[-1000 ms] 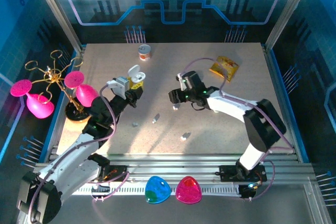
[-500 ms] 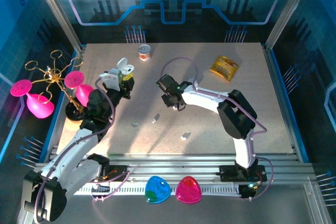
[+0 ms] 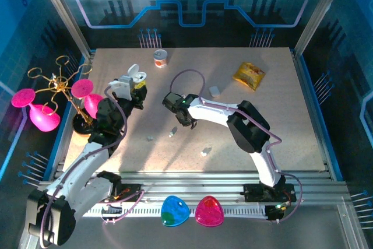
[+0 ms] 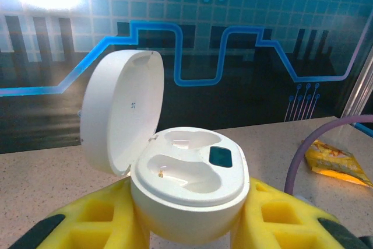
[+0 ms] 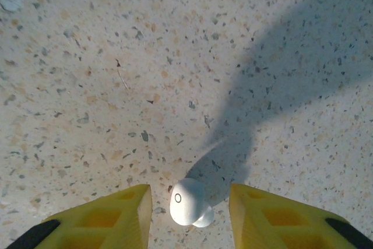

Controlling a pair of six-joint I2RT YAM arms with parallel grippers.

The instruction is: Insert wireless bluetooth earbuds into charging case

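Observation:
My left gripper (image 3: 136, 88) is shut on the base of a white charging case (image 3: 135, 75), held above the table's left half. In the left wrist view the case (image 4: 186, 185) sits upright between the yellow fingers (image 4: 99, 220), its lid (image 4: 122, 118) swung open and both sockets empty. My right gripper (image 3: 185, 122) points down at the table centre. Its yellow fingers (image 5: 116, 217) straddle one white earbud (image 5: 187, 202) lying on the speckled top, with a gap on each side. Three more earbuds lie loose on the table (image 3: 173, 133), (image 3: 150, 139), (image 3: 204, 151).
A small white closed case (image 3: 215, 90) lies behind the right arm. A can (image 3: 161, 58) and a yellow snack packet (image 3: 249, 75) sit at the back. A gold rack with pink glasses (image 3: 58, 94) stands at the left edge. Blue (image 3: 175, 211) and pink (image 3: 209, 211) lids rest by the bases.
My right arm has swung left across the table and come down over an earbud, its jaws narrowing. The left gripper shifted slightly left with the case, then held still.

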